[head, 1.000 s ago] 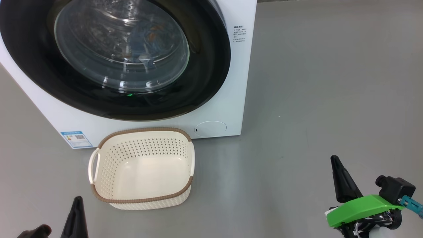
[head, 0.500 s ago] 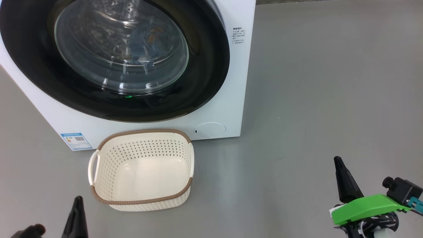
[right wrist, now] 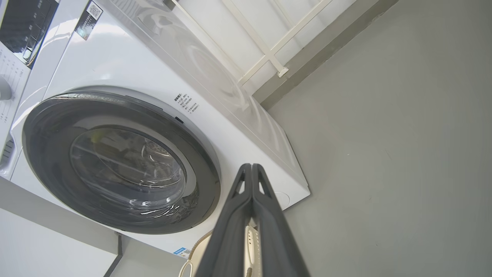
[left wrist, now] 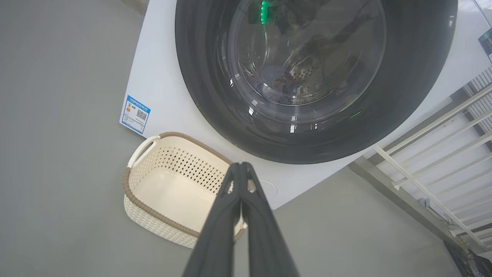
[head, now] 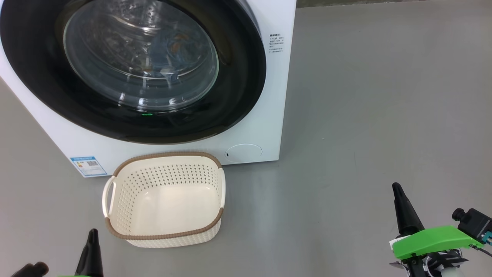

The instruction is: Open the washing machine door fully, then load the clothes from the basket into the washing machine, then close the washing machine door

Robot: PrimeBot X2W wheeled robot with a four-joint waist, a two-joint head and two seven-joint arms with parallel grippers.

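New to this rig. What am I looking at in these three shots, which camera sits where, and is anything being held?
This is a wheeled robot with two arms, each ending in a two-fingered tool. The head view comes from a camera on its head, looking down at a big white front-loading washing machine on a grey floor. The machine's round door with the glossy black rim is closed, and light-blue clothes show through the glass. A small cream perforated plastic basket with a brown rim stands empty in front of the machine. The other two pictures come from cameras on the wrists, each looking along its own dark fingers: the left tool and the right tool. Both are shut, with the fingers pressed together, and hold nothing.
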